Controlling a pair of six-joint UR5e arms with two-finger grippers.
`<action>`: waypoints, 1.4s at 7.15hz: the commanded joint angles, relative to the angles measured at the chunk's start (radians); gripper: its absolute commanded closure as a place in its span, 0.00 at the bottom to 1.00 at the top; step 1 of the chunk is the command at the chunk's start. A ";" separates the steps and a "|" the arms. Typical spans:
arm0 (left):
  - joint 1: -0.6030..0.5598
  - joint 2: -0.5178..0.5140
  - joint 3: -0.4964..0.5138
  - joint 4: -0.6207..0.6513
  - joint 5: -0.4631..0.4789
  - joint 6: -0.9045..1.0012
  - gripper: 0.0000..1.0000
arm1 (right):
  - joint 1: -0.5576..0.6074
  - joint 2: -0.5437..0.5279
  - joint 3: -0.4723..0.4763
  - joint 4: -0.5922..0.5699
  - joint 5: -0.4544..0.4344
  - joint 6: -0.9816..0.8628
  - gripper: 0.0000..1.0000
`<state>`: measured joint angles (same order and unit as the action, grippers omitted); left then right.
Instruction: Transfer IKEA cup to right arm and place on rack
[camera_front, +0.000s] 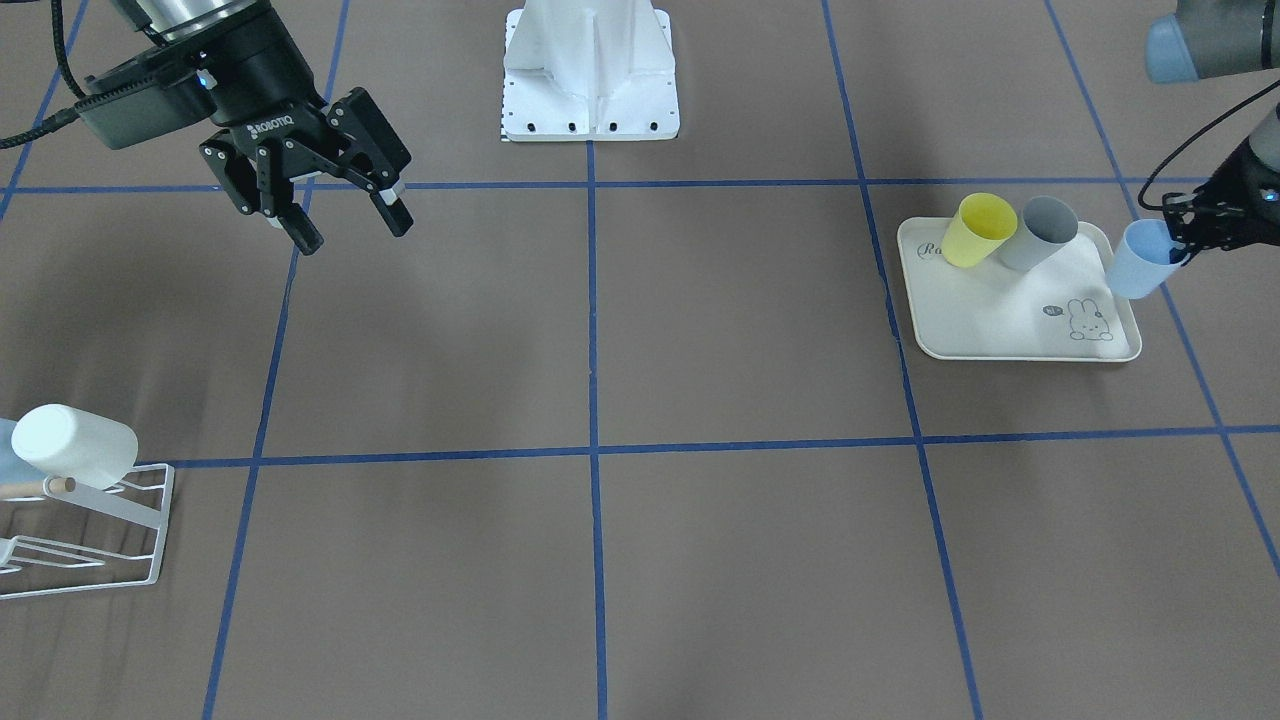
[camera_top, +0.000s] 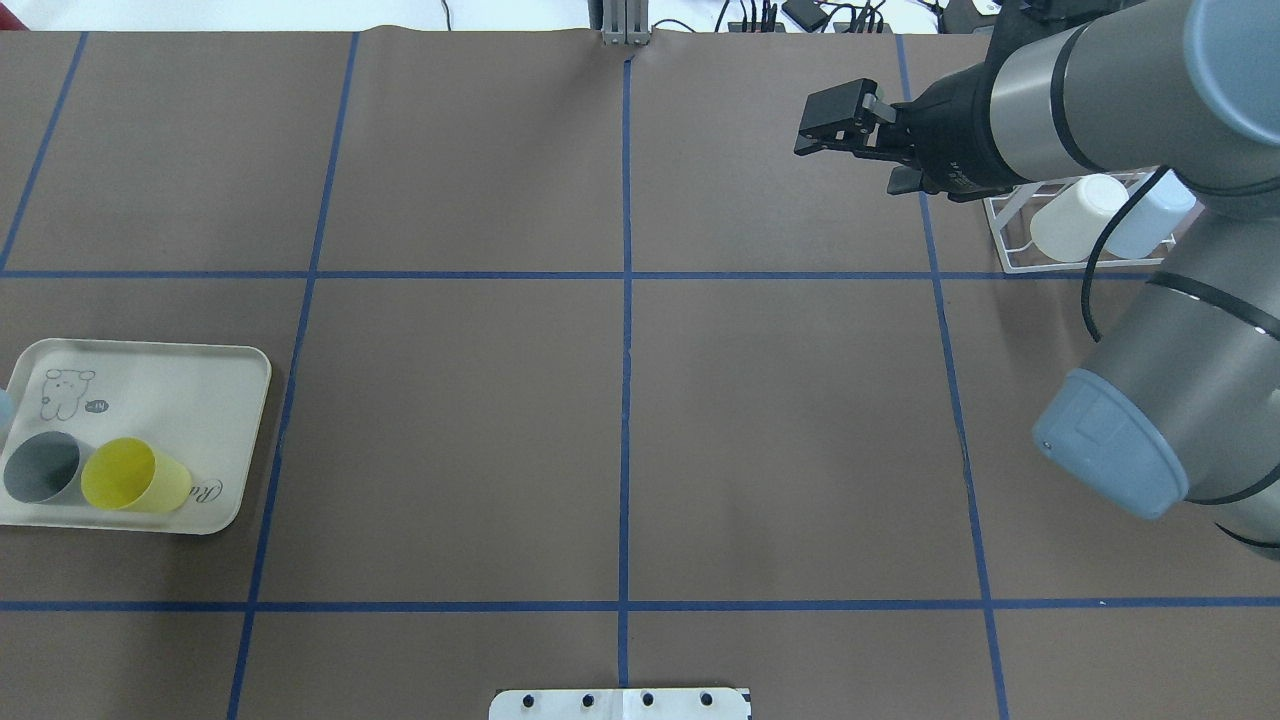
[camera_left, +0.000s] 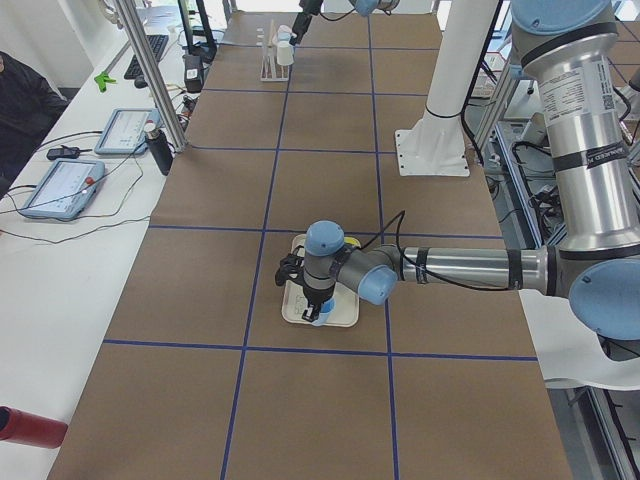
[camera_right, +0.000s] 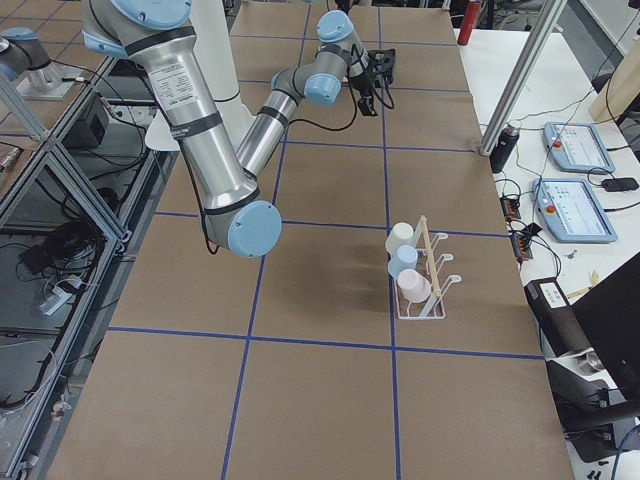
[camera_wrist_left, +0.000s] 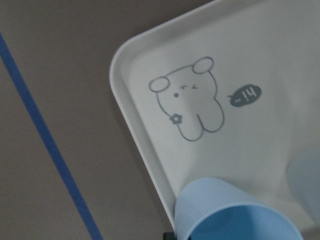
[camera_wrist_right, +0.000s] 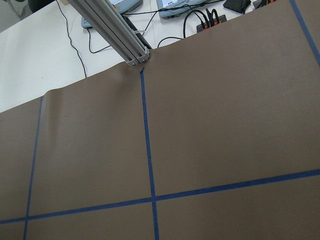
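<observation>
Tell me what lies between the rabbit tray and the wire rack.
Only bare brown table crossed by blue tape lines, shown in the front-facing and overhead views.

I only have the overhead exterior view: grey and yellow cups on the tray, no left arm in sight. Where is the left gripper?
Observer: The front-facing view shows the left gripper at the tray's corner, with its fingers on the rim of a light blue cup.
Operator: Is the right gripper ready to receive?
Observer: The front-facing view shows the right gripper open and empty, far across the table from that cup.
Operator: The arm hides part of the rack. How many cups are on it?
Observer: Three. The exterior right view shows a pink cup on the rack, next to the white cup and the pale blue cup.
</observation>
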<state>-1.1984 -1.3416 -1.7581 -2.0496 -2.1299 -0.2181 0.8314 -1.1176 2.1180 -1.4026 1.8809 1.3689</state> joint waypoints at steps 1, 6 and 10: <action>-0.123 -0.196 0.003 0.183 0.074 -0.001 1.00 | 0.000 0.004 0.000 0.001 0.000 0.002 0.00; -0.043 -0.549 0.023 0.159 0.085 -0.660 1.00 | 0.002 0.010 -0.012 0.088 -0.009 0.077 0.00; 0.227 -0.588 0.126 -0.505 0.205 -1.530 1.00 | -0.003 0.013 -0.123 0.404 -0.070 0.344 0.00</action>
<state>-1.0533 -1.9034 -1.6570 -2.3764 -1.9596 -1.4926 0.8317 -1.1056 2.0487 -1.1218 1.8432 1.6293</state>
